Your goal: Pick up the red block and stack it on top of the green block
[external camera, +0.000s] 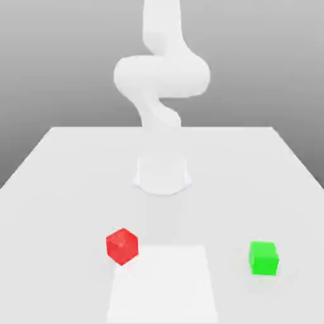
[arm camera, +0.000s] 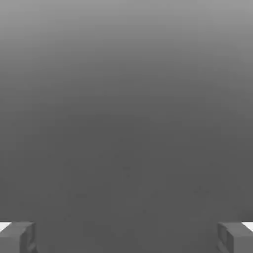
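White is nearly everything here: the broad table (external camera: pixel 57 190) and the folded arm (external camera: pixel 161 79) rising from its far middle, with a slightly brighter square patch (external camera: pixel 163 285) marked on the near part of the surface. Against all that, the two small cubes stand out sharply. From where I stand, the biggest worry is the reach itself: the arm sits curled up well away from both blocks, so it has a long descent to make, and a slightly off approach could nudge the red block (external camera: pixel 121 246) and send it sliding. That block sits on the exterior view's left, just at the patch's far left corner, and it looks turned corner-on rather than square, so jaws not lined up with its faces might pinch an edge and twist it. The green block (external camera: pixel 263 257) lies well apart on the exterior view's right; a crooked grasp would, I judge, leave the stack off-centre. The gripper (arm camera: pixel 126 237) is spread wide and holds nothing, its two dark fingertips (arm camera: pixel 20 236) far apart in the hand view. Both cubes are glossy, plain, similar in size.
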